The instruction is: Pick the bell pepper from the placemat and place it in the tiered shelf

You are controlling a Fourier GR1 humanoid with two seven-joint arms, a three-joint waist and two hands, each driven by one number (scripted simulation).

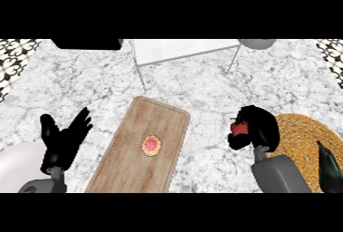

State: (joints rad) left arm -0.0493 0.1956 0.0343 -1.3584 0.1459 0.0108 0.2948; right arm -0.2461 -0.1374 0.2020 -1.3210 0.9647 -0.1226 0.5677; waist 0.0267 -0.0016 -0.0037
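A red bell pepper point(238, 128) sits in my right hand point(258, 128), whose fingers and thumb curl round it, just left of the round woven placemat point(301, 136). Only part of the pepper shows past the fingers. The tiered shelf point(182, 49), white with thin metal legs, stands at the far middle of the marble counter. My left hand point(64, 138) rests open at the lower left, fingers up.
A long wooden cutting board point(134, 154) lies in the middle with a small pink-topped pastry point(152, 145) on it. A dark elongated object point(330, 170) lies at the placemat's right edge. A black item point(87, 43) and a grey one point(258, 43) sit at the far edge.
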